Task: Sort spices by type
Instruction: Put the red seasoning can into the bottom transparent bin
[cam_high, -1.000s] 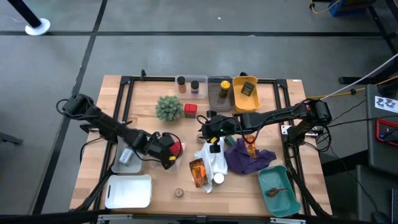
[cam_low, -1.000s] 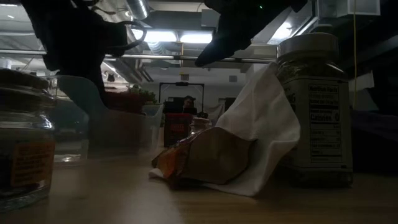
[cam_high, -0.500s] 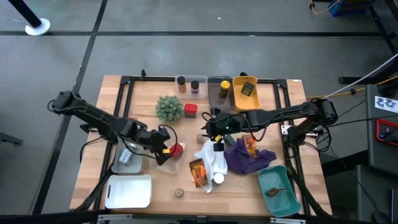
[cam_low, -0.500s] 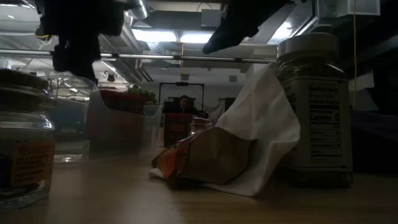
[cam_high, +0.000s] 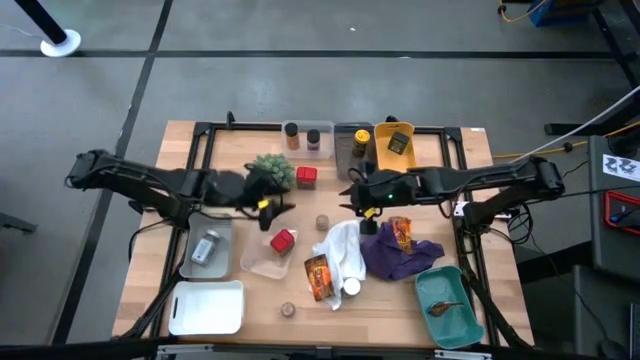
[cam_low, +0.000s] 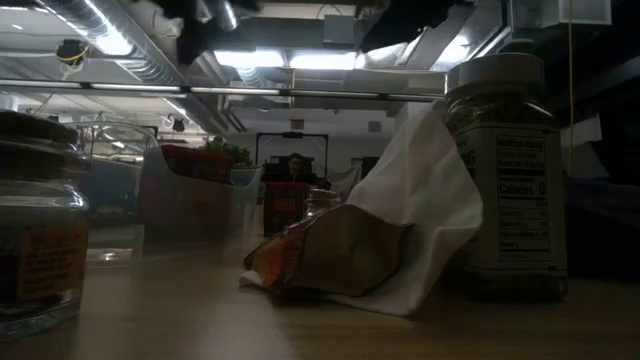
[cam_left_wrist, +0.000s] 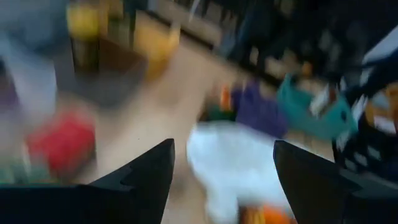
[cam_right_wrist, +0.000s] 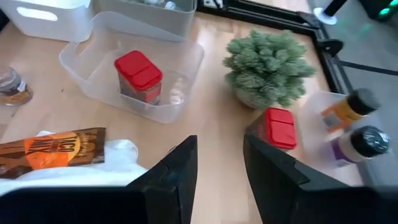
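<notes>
Left gripper (cam_high: 268, 207) partly open, empty, nearest the red tin (cam_high: 306, 176) toward the table's far edge; right gripper (cam_high: 352, 198) half-open, empty.

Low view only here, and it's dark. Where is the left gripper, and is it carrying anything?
Observer: The left gripper hangs open and empty beside the green plant.
Operator: Is any red tin in a bin?
Observer: Yes, one red tin stands upright in the clear bin.
Operator: And the right gripper?
Observer: The right gripper is near the table's middle, close to the white cloth, fingers apart with nothing between them.
</notes>
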